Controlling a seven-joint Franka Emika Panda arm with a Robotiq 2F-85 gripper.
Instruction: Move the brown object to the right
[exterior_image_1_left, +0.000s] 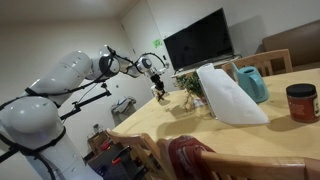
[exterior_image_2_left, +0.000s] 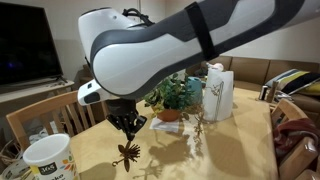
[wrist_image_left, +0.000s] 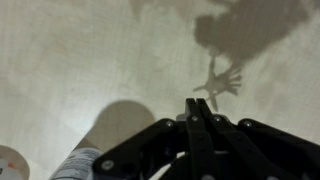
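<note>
The end effector (wrist_image_left: 195, 102) is pinched closed on the brown object (wrist_image_left: 222, 82), which hangs below it.

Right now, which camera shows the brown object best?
The exterior view with the white cup in front: the brown object hangs unobstructed below the shut gripper. In the wrist view only its shadow shows; in the other exterior view, near the gripper, too small to tell.

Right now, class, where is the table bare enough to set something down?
Bare: the near stretch of table before the white bag, and between bag and jar. Crowded: around the plant, bag and blue jug.
</note>
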